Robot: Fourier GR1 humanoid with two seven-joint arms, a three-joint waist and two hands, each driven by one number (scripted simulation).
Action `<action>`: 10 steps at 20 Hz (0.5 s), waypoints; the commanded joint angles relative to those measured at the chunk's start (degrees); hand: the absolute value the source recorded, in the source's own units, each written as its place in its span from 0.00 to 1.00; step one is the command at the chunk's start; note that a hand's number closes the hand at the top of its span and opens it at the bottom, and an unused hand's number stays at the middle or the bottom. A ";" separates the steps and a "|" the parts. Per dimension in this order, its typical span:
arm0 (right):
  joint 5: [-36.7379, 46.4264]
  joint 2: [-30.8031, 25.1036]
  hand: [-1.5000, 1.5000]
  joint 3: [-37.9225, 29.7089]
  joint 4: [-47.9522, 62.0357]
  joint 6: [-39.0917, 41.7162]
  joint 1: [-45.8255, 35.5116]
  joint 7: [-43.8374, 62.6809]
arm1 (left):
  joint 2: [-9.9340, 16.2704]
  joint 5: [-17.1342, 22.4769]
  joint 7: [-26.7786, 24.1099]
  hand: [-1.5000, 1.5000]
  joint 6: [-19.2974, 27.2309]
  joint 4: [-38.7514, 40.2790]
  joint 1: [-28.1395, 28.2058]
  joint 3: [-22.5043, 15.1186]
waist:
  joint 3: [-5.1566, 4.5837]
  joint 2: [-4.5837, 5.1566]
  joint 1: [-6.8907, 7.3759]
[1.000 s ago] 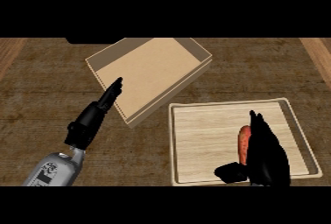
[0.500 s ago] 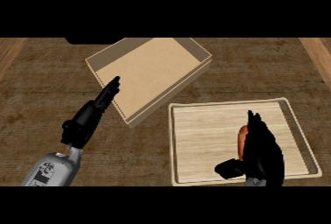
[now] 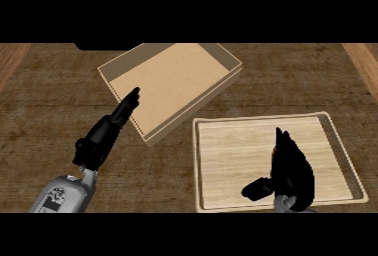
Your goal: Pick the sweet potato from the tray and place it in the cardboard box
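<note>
The bench (image 3: 295, 85) is dark, coarse-grained wood with a matt finish. Under the right robot hand (image 3: 291, 167), matt black, the tray (image 3: 229, 150) is pale, smooth planked wood. Beside the left robot hand (image 3: 107, 135), the cardboard box (image 3: 177, 75) looks like plain matt tan card.

Cardboard box (image 3: 173, 82): tan, open-topped, shallow, turned askew, upper centre-left of frame. Tray (image 3: 244, 145): pale wood, raised rim, lower right, its upper-left corner just beside the box. Sweet potato not visible, hidden on the tray.
</note>
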 commanded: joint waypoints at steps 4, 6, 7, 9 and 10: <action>0.50 0.27 0.00 -0.10 4.03 -2.09 3.12 1.72 | -2.87 -2.56 1.26 0.50 0.01 1.49 -1.72 2.00 | 0.00 -0.01 -0.20; -0.70 0.27 0.00 0.28 5.00 -1.37 -0.42 4.98 | -1.27 -0.88 0.27 0.50 -3.40 1.75 -1.11 4.36 | 0.00 0.01 -0.06; 0.68 0.27 0.00 0.78 4.81 -4.21 4.83 1.08 | -1.31 -2.07 -1.18 0.50 -3.60 2.28 -0.18 3.84 | 0.00 -0.01 -0.19; -0.21 -1.92 0.00 -2.35 3.39 -1.30 4.62 -0.73 | -0.71 -1.57 0.78 0.50 -4.80 0.49 -0.54 5.00 | 0.00 -0.04 -0.18; 1.87 0.25 0.00 0.10 4.88 -2.63 3.64 2.31 | -2.20 -2.49 -0.39 0.50 -3.99 1.33 -0.14 4.78 | 0.00 -0.02 -0.13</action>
